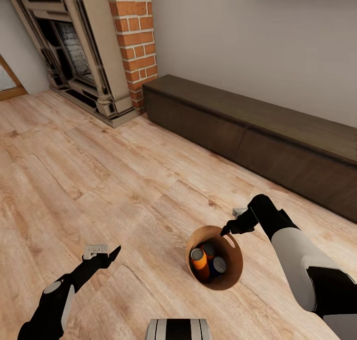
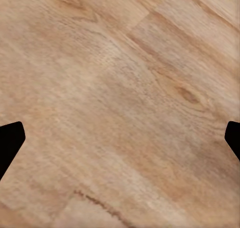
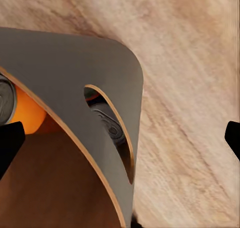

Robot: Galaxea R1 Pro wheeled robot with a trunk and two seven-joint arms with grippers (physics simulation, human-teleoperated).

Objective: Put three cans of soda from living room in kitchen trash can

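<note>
Nearest the camera, a grey-and-white ribbed part of the robot's base (image 1: 178,329) is cut off by the lower edge of the head view. The left gripper (image 1: 106,255) is held low over the bare light wood plank floor (image 1: 99,181), its jaws spread wide and holding nothing; in the left wrist view only the two black fingertips (image 2: 10,143) are seen at the picture's edges, with grained planks between them.

The tash can (image 1: 214,264), a round bin with a dark grey outer wall and a tan-brown inner wall, is seen on the floor between the arms, its mouth tipped toward the camera. Inside it the three can of soda (image 1: 199,259) are packed together: cylinders with grey metal ends, two orange (the third is dark blue). The right gripper (image 1: 229,229) is poised just at the bin's far rim, jaws parted and empty. In the right wrist view, the wall (image 3: 75,73) and an oval handle slot are seen, with a can lid behind the slot.

Farther off, a long dark wooden cabinet (image 1: 258,136) is set along the pale wall, beside a red brick fireplace (image 1: 89,47).
</note>
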